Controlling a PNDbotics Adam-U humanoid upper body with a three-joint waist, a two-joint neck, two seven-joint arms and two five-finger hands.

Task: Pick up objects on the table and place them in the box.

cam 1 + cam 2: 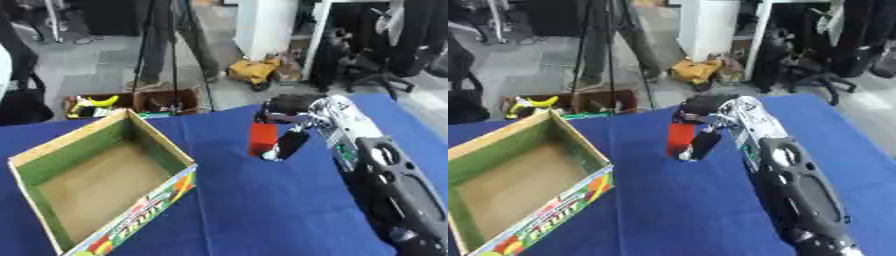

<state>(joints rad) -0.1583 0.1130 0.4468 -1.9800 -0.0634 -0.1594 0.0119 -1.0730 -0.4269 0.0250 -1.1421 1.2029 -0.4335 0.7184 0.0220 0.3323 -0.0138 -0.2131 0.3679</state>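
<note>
My right hand (pixel 287 112) reaches in from the lower right over the blue table (pixel 262 200) and is shut on a small red block (pixel 261 139), with fingers curled round it. The block hangs just above the cloth, right of the box. An open cardboard box (pixel 96 175) with green inner walls and a printed fruit side stands at the left, and nothing shows inside it. My left hand is out of sight in both views.
Beyond the table's far edge the floor holds a low crate (pixel 131 104) with a yellow item, tripod legs (pixel 166 45), a yellow toy vehicle (pixel 254 70) and a black office chair (pixel 385 55).
</note>
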